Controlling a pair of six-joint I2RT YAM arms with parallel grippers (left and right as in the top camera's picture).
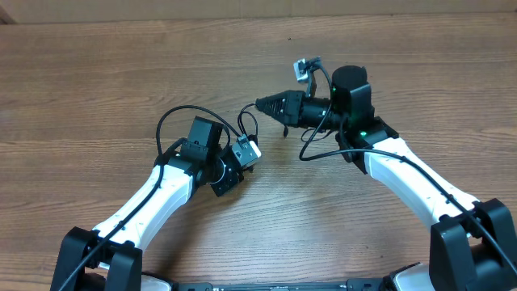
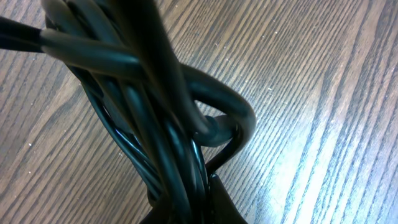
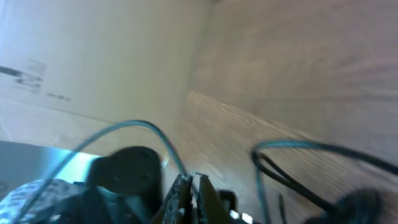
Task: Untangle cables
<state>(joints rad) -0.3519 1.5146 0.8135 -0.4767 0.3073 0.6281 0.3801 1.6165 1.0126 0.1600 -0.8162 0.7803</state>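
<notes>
Above the bench [image 1: 97, 65], in the left gripper, the black cable [image 1: 174, 115] sits in a tight knotted bundle, so loosening looks barely begun. Left fingers [image 1: 237, 162]: closed, holding the cable. Right fingers [image 3: 200, 194] sit narrow, seemingly empty; next they must open onto one loose strand

The left arm [image 1: 166, 187] and right arm [image 1: 394, 171] share glossy white rounded link shells, joined by matte black joint housings. A thin black wire [image 1: 432, 184] runs along each white link. On the right arm, a black cylindrical motor housing [image 1: 350, 81] stands behind the black tapered right gripper [image 1: 262, 103], and a small green light [image 1: 363, 133] glows beside it. Blocky black base segments [image 1: 477, 238] close each arm's lower end
</notes>
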